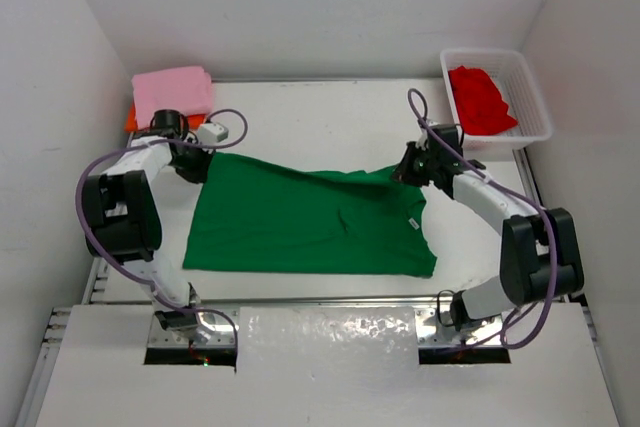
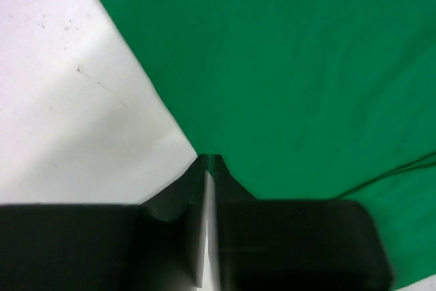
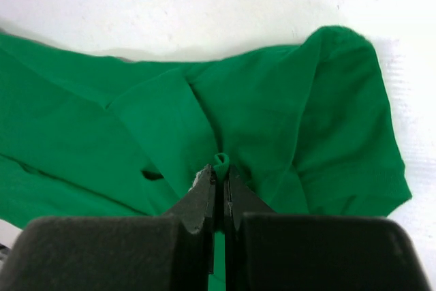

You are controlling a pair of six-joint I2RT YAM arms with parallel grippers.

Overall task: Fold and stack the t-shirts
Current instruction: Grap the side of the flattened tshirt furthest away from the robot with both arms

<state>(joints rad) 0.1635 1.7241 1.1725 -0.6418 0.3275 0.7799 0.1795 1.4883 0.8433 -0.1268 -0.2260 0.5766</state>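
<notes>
The green t-shirt [image 1: 310,222] lies spread flat across the middle of the table. My left gripper [image 1: 203,163] is at its far left corner, jaws slightly open right at the cloth's edge [image 2: 208,158]. My right gripper [image 1: 407,169] is at the far right shoulder, shut on a small pinch of green fabric [image 3: 221,161] that pokes up between the tips. The sleeve [image 3: 347,134] is bunched beside it. A folded pink t-shirt [image 1: 172,92] rests on an orange t-shirt [image 1: 130,119] at the back left. The red t-shirt [image 1: 480,97] is crumpled in the basket.
The white mesh basket [image 1: 537,107] stands at the back right corner. White walls close in the table on the left, the back and the right. Purple cables loop off both arms. Bare white tabletop [image 2: 61,114] lies left of the green shirt.
</notes>
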